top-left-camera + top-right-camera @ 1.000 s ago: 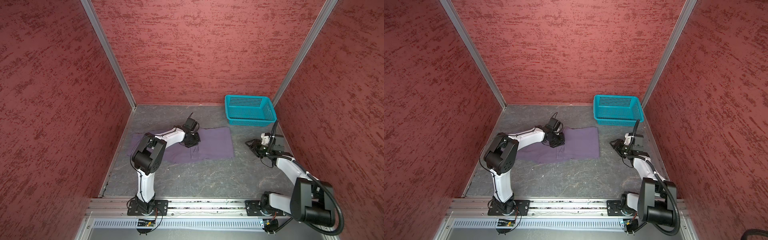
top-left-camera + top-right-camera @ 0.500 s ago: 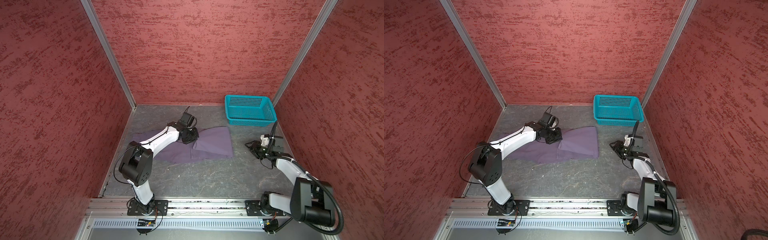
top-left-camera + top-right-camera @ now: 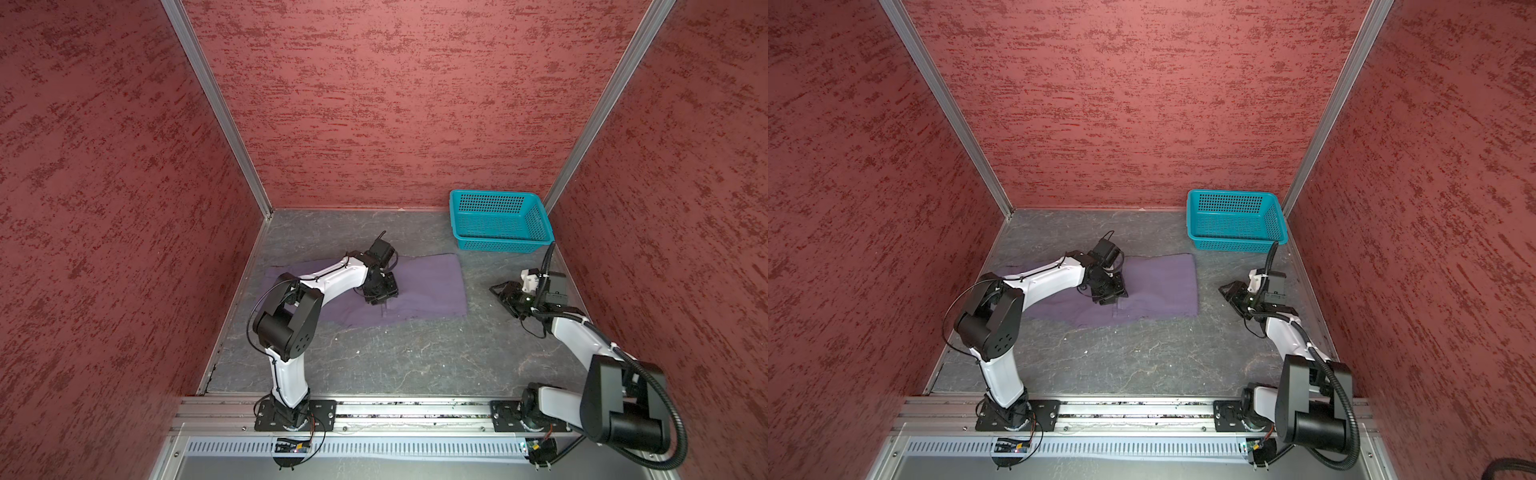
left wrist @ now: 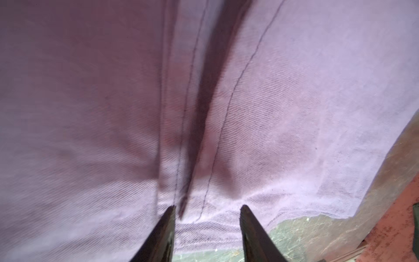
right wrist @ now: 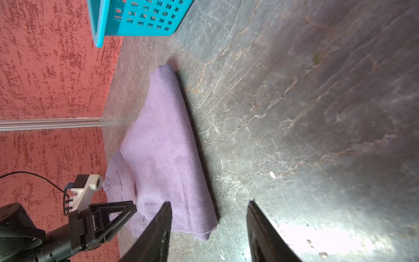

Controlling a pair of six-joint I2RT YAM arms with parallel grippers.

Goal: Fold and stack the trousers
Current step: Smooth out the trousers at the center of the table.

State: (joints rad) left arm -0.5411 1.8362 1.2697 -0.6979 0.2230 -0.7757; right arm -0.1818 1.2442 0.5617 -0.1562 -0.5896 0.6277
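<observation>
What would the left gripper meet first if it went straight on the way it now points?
The trousers. The left gripper points down at the purple cloth, jaws apart, and nothing else lies in its line. Whether its tips already touch the cloth cannot be told.

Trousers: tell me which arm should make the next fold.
Left, probably. The left gripper is directly over the trousers, jaws apart above a seam. The right gripper hangs open over the bare table, off to the side of the trousers.
</observation>
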